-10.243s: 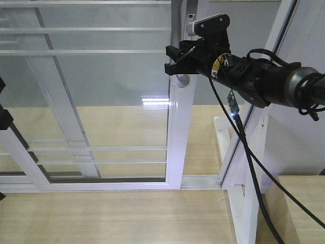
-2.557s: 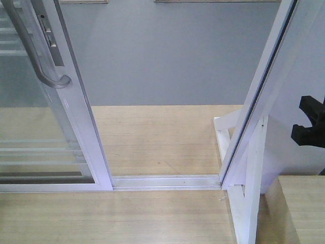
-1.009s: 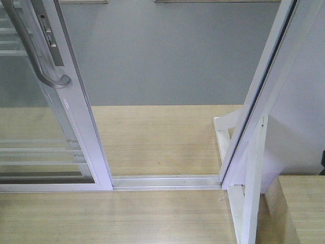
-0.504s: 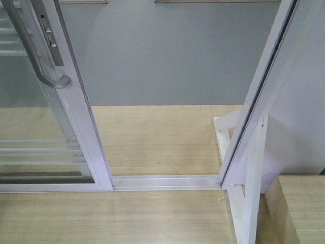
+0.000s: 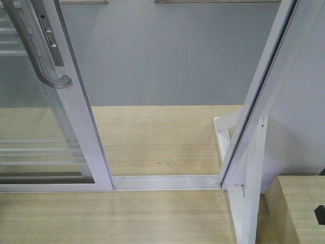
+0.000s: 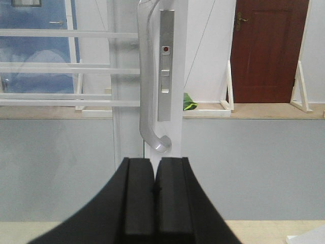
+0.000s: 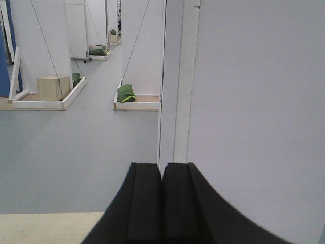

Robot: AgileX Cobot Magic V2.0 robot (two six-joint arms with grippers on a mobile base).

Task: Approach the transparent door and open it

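compared with ten seconds ago, the transparent door [image 5: 76, 117] has slid to the left of the front view, leaving a wide gap where its stile used to stand near the middle; the right arm that then reached up to the handle is gone from that spot, and only a small black piece [image 5: 320, 214] shows at the lower right edge, which was not there half a second ago; the door itself has not shifted over the last few seconds.

nearest in the left wrist view, the left fingers [image 6: 154, 198] are pressed together with nothing between them; just beyond and above them hangs the curved grey handle [image 6: 147, 86], its lower hook almost straight over the finger line but apart from it; the handle is fixed to the door's white stile beside a narrow lock plate [image 6: 165, 66]; left of it run the thin white bars [image 6: 66, 67] across the glass.

in the right wrist view the right fingers [image 7: 161, 203] are likewise closed on nothing, facing the white frame post [image 7: 175, 81] and the plain white wall panel [image 7: 259, 112], well apart from the door.

farther off, the floor track [image 5: 165, 181] lies bare across the opening; beyond it wooden flooring [image 5: 157, 137], then grey floor [image 5: 167, 56].
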